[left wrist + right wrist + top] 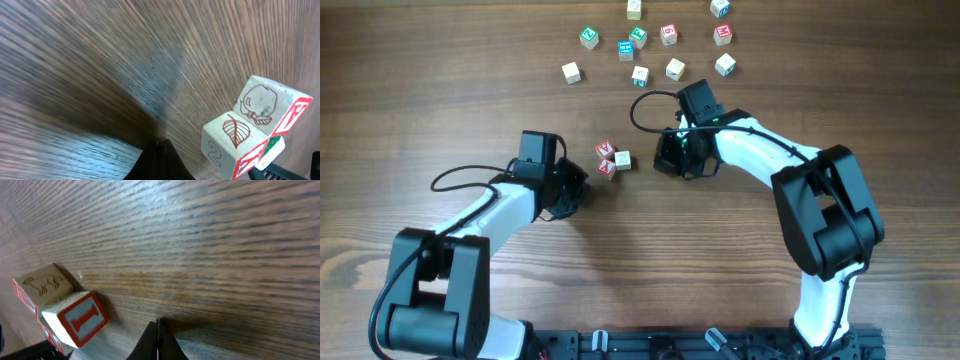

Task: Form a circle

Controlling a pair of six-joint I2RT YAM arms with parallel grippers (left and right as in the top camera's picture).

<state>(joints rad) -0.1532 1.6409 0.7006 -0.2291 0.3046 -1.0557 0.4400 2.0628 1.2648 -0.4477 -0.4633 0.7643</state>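
The circle (611, 159) is a tight group of three tiny wooden letter cubes mid-table: two red-printed cubes (605, 150) and a pale one (622, 159). My left gripper (580, 185) lies low on the wood just left of and below the group, shut and holding nothing. In the left wrist view its closed tips (162, 146) point at bare table, with the cubes (235, 135) off to the right. My right gripper (662, 162) sits just right of the group, also shut and empty. Its closed tips (157, 326) are to the right of a red "I" cube (77, 318).
Several loose mixed-colour cubes (640, 75) lie spread along the far edge of the wooden table (440, 90), behind the right arm. A black cable (645, 105) loops off the right wrist. The arm bases stand at the near edge.
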